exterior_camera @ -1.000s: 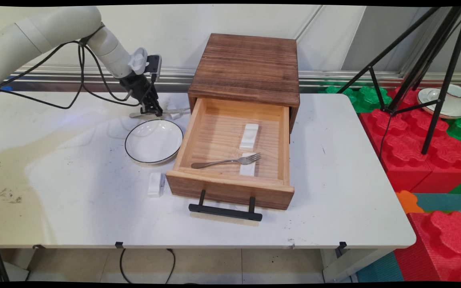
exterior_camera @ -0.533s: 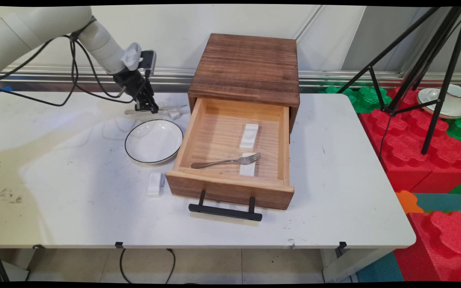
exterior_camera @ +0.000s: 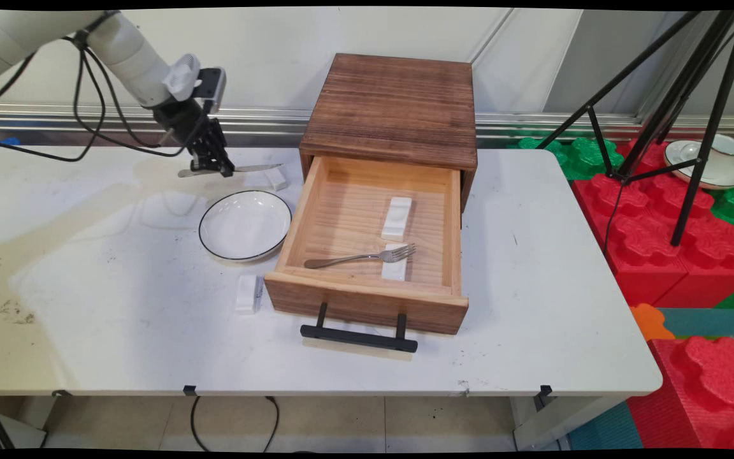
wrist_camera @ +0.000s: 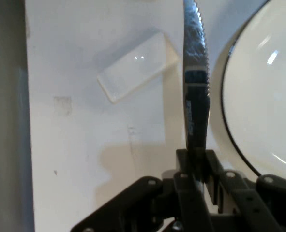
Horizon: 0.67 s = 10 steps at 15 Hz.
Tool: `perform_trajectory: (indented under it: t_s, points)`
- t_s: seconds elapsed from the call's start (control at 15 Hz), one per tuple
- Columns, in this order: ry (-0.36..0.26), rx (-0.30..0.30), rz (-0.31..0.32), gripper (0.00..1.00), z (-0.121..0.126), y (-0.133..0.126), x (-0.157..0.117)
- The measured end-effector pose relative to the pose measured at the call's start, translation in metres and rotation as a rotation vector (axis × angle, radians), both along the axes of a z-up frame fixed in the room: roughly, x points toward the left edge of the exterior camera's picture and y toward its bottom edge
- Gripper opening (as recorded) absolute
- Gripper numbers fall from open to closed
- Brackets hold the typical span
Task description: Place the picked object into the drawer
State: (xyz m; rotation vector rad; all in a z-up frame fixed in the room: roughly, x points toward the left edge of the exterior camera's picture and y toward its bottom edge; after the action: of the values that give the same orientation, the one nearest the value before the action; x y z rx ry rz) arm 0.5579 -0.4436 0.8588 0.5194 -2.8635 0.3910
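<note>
One knife [exterior_camera: 230, 169] is clamped in the gripper [exterior_camera: 217, 167], clear of the counter [exterior_camera: 118, 306] near its far left part. Its long axis runs roughly level, left to right in the main view, the blade pointing toward the wooden drawer box [exterior_camera: 392, 108]. In the hand view the serrated blade [wrist_camera: 195, 72] runs straight out from between the closed fingers. Below the blade tip a small white rest [exterior_camera: 276, 180] lies on the counter, and the white plate [exterior_camera: 244, 225] sits nearer the camera. Further right, the open drawer [exterior_camera: 367, 242] holds a fork [exterior_camera: 360, 257] across one white rest [exterior_camera: 395, 271], with another [exterior_camera: 397, 217] behind it. A fourth rest [exterior_camera: 248, 294] lies beside the drawer front.
</note>
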Motion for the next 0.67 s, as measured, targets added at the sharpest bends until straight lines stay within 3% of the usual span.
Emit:
perform_trajectory:
  t_s: [0.67]
  points:
    - [0.056,-0.005,-0.032,0.0,0.048,0.037,0.003]
